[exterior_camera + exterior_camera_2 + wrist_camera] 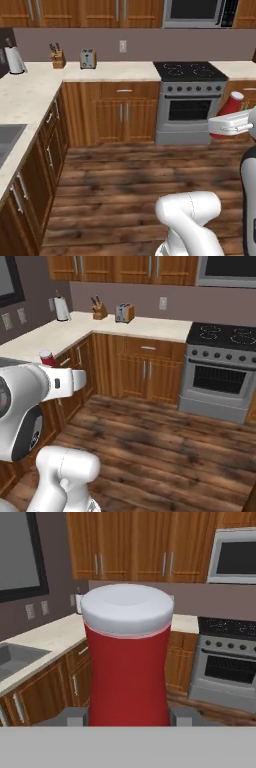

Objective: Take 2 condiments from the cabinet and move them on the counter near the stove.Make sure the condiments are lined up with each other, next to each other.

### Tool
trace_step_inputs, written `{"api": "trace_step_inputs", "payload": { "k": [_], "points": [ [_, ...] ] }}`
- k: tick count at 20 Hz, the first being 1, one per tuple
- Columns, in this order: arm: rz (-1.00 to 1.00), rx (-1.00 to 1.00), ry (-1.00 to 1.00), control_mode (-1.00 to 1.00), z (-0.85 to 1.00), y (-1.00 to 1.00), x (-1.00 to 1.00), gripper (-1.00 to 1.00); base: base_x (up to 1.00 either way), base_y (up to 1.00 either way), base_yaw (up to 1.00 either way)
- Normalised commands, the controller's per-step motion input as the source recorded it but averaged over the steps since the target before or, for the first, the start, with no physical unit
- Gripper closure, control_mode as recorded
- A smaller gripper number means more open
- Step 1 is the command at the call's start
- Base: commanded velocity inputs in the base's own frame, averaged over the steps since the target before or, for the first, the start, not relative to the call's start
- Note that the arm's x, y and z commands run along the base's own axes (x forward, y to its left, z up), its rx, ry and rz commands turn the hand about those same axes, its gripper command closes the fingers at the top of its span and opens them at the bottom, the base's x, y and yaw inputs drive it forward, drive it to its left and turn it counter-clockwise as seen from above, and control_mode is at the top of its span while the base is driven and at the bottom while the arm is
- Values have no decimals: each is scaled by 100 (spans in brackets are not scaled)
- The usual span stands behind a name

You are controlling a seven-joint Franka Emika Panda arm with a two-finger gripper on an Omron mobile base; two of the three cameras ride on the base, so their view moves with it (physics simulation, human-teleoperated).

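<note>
A red condiment bottle (127, 662) with a pale cap stands upright and close up in the hand view, with my gripper (128, 716) shut on its lower body. From the left base view the bottle (232, 105) leans above my white hand (227, 125) at the right, out over the floor in front of the stove (190, 72). In the right base view its cap (47, 356) pokes up behind my forearm. The beige counter (110, 72) runs left of the stove, well beyond the bottle. Wooden cabinets are in view.
A toaster (88, 58), knife block (58, 57) and paper towel roll (15, 60) stand at the back of the counter. A sink (7, 140) is set in the left counter run. A microwave (200, 12) hangs above the stove. Wood floor lies ahead.
</note>
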Motion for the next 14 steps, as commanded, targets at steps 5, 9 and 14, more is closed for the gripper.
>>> {"api": "trace_step_inputs", "payload": {
  "k": [5,9,14],
  "points": [
    [0,0,0,100,0,0,0,100,100,26,-1],
    [0,0,0,100,0,0,0,100,100,34,-3],
    [0,0,0,100,0,0,0,100,100,14,-6]
  ]
}}
